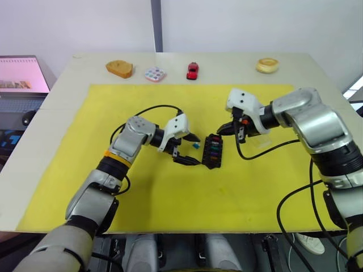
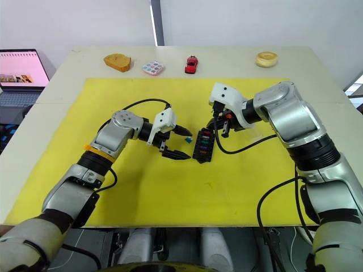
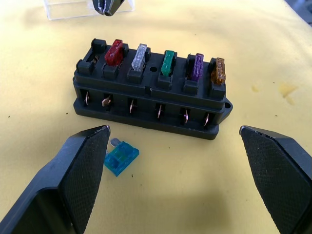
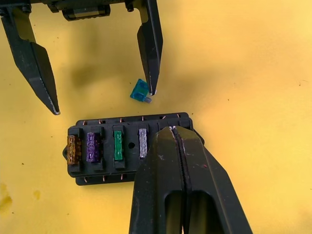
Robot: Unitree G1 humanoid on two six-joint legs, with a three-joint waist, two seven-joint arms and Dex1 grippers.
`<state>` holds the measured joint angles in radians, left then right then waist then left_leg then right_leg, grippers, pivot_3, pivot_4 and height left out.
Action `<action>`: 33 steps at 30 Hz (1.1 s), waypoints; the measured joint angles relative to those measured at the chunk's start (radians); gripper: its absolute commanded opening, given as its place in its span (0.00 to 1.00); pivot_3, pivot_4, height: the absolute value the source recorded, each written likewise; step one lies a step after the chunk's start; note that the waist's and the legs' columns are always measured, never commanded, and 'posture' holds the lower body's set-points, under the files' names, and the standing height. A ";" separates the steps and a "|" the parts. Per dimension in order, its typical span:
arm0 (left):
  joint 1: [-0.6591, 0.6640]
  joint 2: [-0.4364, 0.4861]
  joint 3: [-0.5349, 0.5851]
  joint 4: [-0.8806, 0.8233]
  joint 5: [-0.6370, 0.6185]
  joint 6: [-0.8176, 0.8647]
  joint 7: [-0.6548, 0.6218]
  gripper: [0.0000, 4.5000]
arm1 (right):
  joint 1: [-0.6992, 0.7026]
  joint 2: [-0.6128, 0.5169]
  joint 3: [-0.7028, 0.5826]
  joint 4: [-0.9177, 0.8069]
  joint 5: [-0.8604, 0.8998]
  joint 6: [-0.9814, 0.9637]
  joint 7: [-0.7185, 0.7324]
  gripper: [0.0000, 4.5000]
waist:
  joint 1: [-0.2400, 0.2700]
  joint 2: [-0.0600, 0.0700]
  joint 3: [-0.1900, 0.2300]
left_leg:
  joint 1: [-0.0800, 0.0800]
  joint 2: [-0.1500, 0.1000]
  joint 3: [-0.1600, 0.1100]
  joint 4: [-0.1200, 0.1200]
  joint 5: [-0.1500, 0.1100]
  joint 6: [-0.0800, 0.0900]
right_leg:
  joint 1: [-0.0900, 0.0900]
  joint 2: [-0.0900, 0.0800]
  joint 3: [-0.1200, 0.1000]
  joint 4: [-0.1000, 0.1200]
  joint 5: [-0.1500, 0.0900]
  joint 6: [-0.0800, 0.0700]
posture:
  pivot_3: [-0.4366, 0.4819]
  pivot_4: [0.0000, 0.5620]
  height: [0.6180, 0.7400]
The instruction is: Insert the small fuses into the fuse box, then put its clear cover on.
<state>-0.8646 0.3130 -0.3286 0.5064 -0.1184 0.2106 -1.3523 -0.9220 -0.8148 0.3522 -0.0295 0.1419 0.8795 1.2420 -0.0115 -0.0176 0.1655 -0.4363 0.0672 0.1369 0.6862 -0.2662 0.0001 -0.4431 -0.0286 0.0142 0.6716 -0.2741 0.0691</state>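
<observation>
While teal fuse (image 3: 120,159) lies beside fuse box (image 3: 151,105), left tool (image 3: 180,180) gapes wide, empty; right tool (image 4: 181,146) closed, empty.

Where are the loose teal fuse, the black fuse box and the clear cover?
teal fuse (image 3: 120,159), left wrist view, on its plastic body.
fuse box (image 3: 146,105), left wrist view, on its front wall.
clear cover (image 3: 68,9), left wrist view, on its flat face.
</observation>
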 measured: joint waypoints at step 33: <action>0.000 0.003 0.000 -0.002 0.000 0.000 0.004 1.00 | 0.038 0.008 0.036 0.055 -0.030 -0.071 -0.019 0.00 | 0.000 0.000 0.000 | 0.000 0.000 0.000 0.000 0.000 0.000 | 0.000 0.000 0.000 0.000 0.000 0.000 | 0.48 0.27 1.00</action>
<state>-0.8646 0.3159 -0.3285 0.5047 -0.1183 0.2105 -1.3483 -0.8839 -0.8071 0.3885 0.0250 0.1114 0.8088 1.2229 -0.0116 -0.0176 0.1654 -0.4363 0.0672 0.1367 0.6862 -0.2661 0.0000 -0.4429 -0.0286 0.0141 0.6716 -0.2741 0.0691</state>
